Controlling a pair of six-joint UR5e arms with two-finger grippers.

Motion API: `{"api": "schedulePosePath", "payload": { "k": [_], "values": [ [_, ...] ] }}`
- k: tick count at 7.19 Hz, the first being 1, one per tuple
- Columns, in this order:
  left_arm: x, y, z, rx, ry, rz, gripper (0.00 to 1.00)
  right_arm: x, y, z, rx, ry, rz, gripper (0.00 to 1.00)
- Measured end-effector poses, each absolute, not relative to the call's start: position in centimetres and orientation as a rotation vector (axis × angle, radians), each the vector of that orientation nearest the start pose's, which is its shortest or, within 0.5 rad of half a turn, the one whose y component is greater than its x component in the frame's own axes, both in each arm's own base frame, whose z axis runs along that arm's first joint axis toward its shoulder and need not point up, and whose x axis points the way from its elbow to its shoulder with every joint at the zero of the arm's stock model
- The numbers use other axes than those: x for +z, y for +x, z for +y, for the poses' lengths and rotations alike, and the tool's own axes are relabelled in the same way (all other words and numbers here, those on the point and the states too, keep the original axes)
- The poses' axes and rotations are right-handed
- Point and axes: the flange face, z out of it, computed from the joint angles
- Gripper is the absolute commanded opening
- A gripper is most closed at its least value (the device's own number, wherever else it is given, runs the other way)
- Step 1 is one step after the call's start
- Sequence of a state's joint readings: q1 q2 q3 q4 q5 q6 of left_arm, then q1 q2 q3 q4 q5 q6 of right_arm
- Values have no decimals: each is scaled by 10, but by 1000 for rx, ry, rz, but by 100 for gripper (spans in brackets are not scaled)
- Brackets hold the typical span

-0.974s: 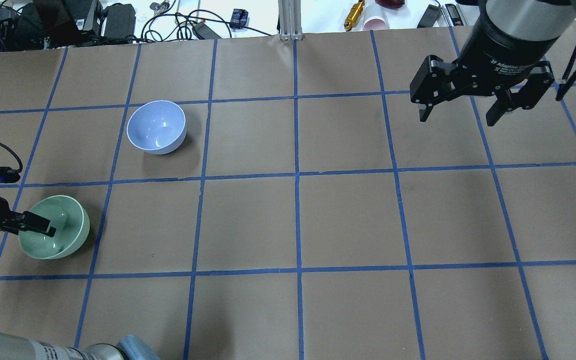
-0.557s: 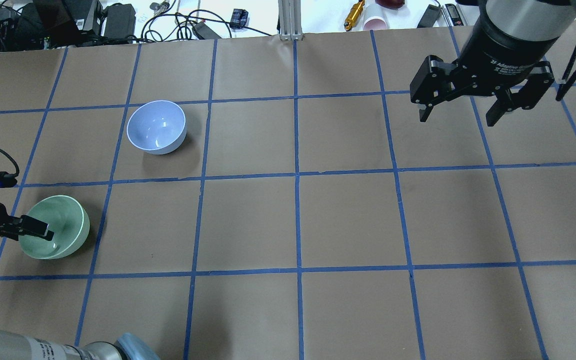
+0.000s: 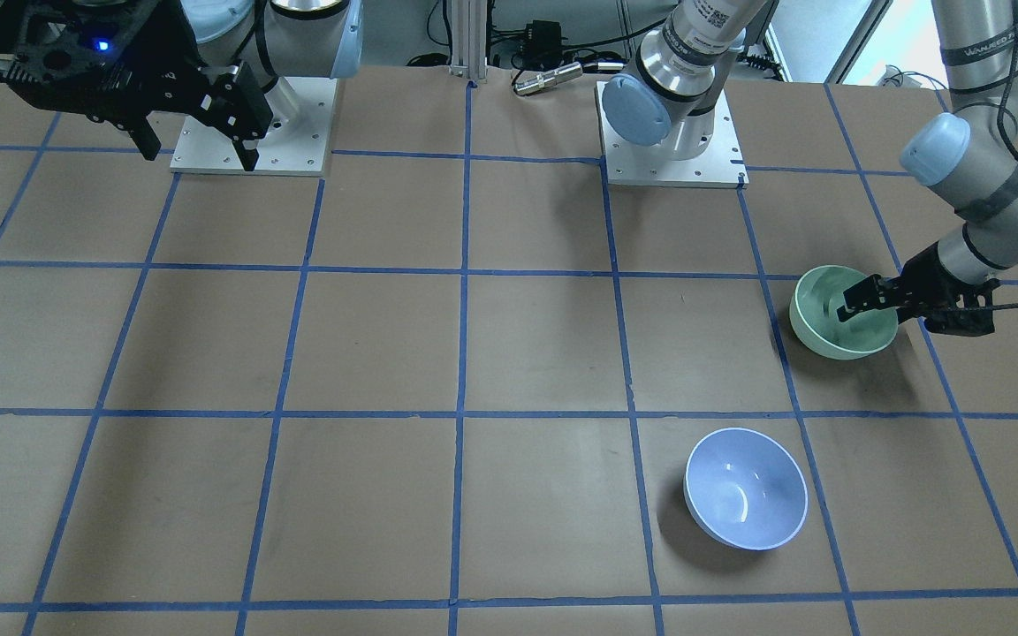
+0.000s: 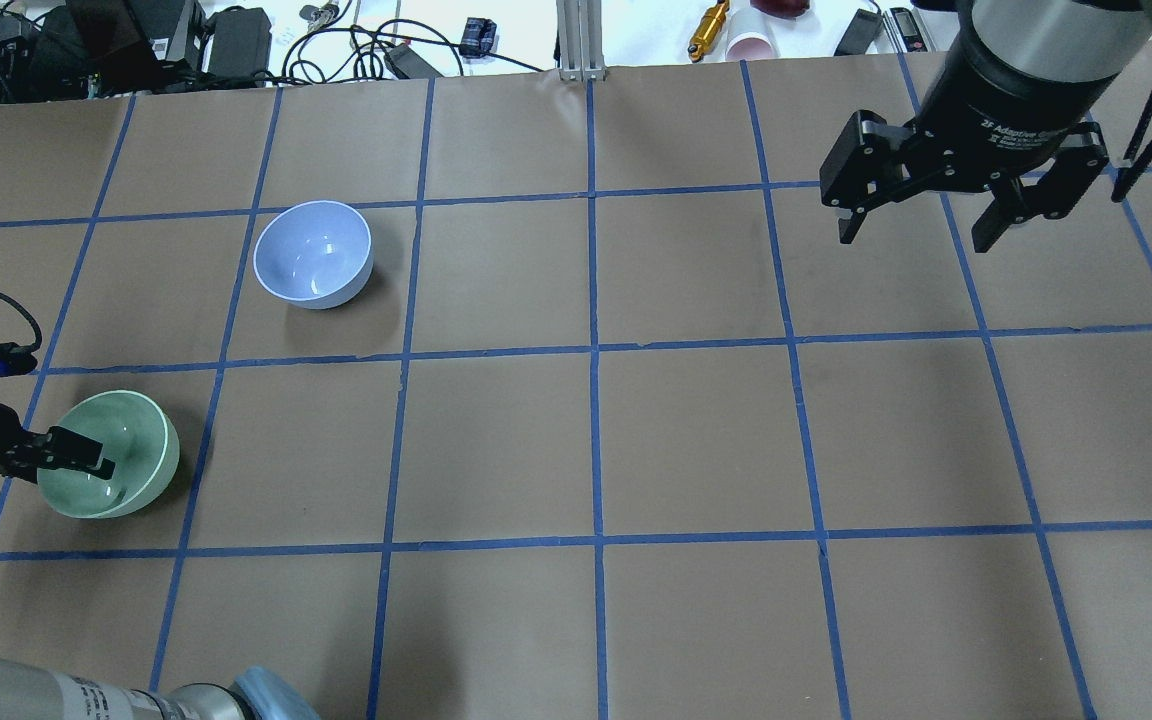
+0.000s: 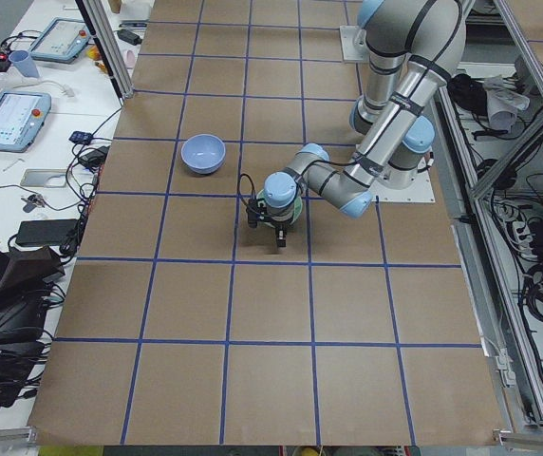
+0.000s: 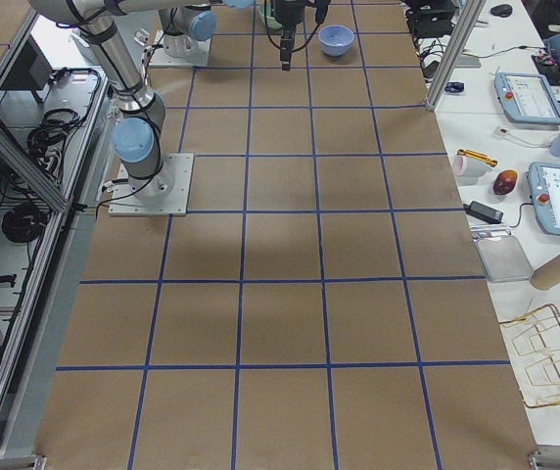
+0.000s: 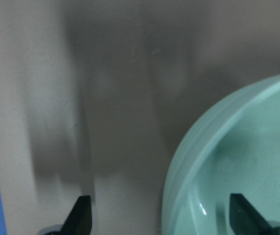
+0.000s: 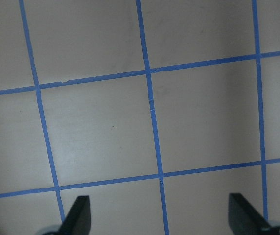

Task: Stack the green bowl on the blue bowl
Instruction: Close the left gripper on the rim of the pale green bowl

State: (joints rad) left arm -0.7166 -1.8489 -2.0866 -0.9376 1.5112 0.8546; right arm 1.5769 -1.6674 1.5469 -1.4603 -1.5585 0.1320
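Pincer work first: your left pincer (image 7: 163, 216) is spread wide and straddles the near wall of the green bowl (image 4: 141, 440), with one fingertip (image 7: 243, 218) down inside the hollow and the other outside it over the brown paper, so it has nothing clamped yet. The green bowl sits on the surface (image 4: 696, 440) at the far left of the overhead view, inside its own taped square, and by my reading it has not been lifted (the wrist view is blurred, so I cannot tell whether either tip touches the wall). A little to the right and farther from the robot stands the blue bowl (image 4: 313, 250), upright, empty and apart from the green one, with a tape line between them. Well off to the right, your right pincer (image 4: 913, 240) hangs above bare paper with its jaws parted, holding nothing and taking no part. I would put the task at its very start: the approach is made, but you have yet to squeeze on the rim, raise the green bowl, carry it across to the blue one, seat it inside and let go.
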Motion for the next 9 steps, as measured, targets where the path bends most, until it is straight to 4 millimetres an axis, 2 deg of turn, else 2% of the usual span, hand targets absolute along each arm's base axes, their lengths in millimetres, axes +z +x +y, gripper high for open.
{"api": "schedulePosePath", "payload": {
  "k": [2,4,5,9],
  "values": [
    [177,266,-417,99,-5,3302,41,534,137,-448,-14,197,3122,100],
    [177,265,-417,98,16,3305,6,534,137,-448,-14,197,3122,100],
    [176,265,-417,97,31,3305,0,534,137,-448,-14,197,3122,100],
    [178,266,-417,97,69,3304,0,534,137,-448,-14,197,3122,100]
  ]
}}
